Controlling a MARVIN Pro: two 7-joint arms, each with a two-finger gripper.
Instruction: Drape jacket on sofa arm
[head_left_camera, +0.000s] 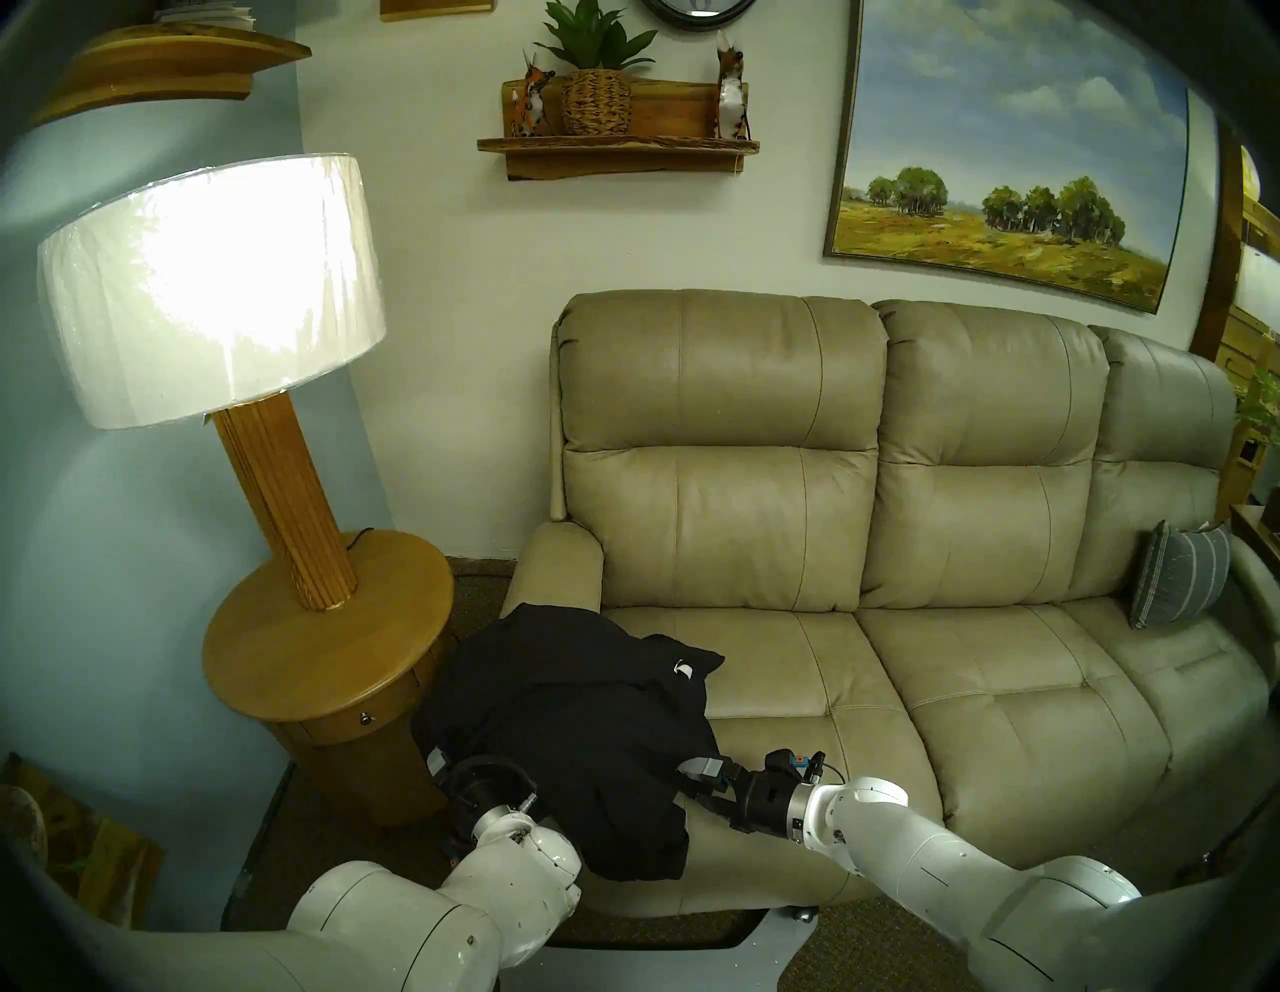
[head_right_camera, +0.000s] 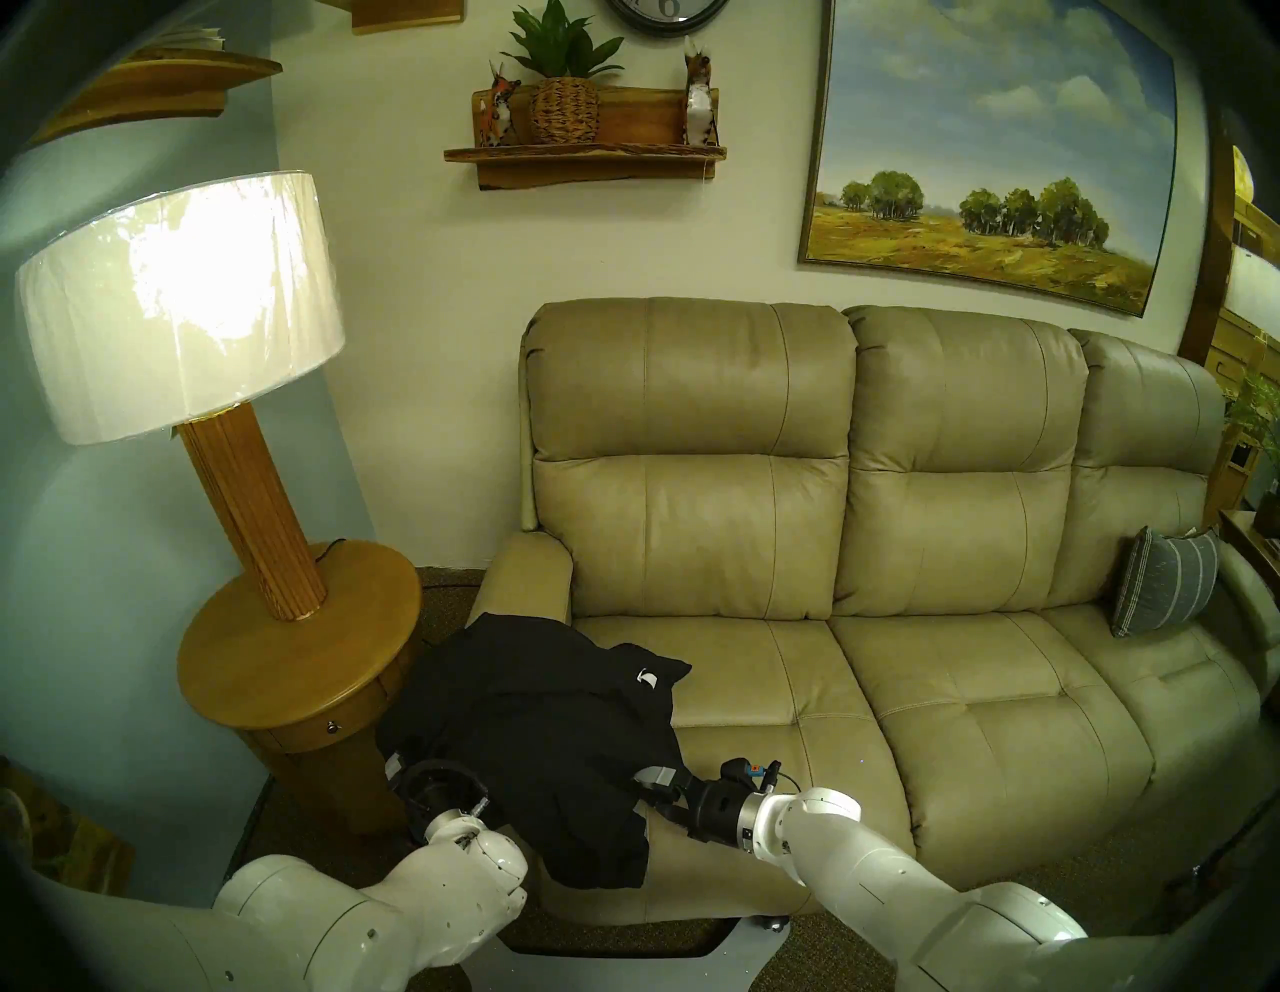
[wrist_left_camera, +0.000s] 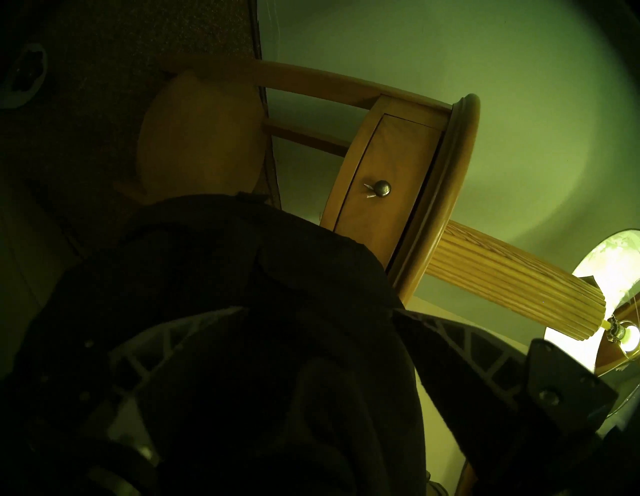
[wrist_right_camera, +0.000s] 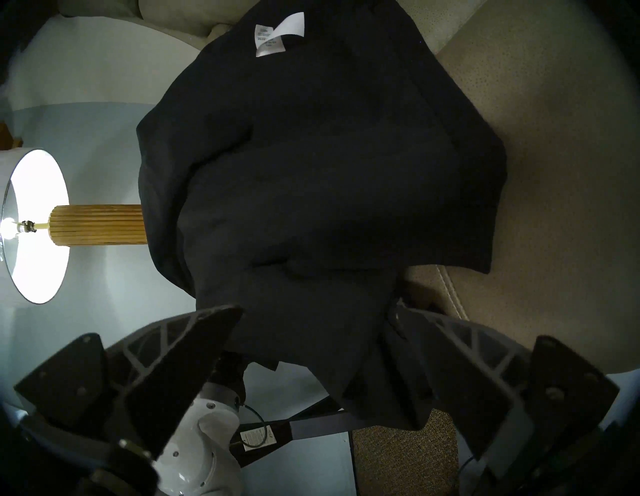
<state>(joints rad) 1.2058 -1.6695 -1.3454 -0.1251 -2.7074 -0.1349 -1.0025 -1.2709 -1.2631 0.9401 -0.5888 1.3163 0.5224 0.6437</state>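
The three-seat beige sofa fills the middle of the head view, with one sofa arm at its left end, running from the backrest toward the camera. Beside it stands one round wooden desk carrying a single lit lamp. One black jacket lies heaped over the front half of that sofa arm. Its long axis runs across the arm, one side spilling onto the left seat cushion and the other hanging toward the desk, and its white tag faces up near the backrest side. One grey striped pillow leans at the far right seat.

Two grippers work at the near hem. The right gripper has its fingers spread wide, with a fold of jacket hanging between them; the pads do not press it. The left gripper sits in front of the jacket's outer side, its fingers also set wide apart, with dark cloth between and beyond them. Neither one pinches the fabric.
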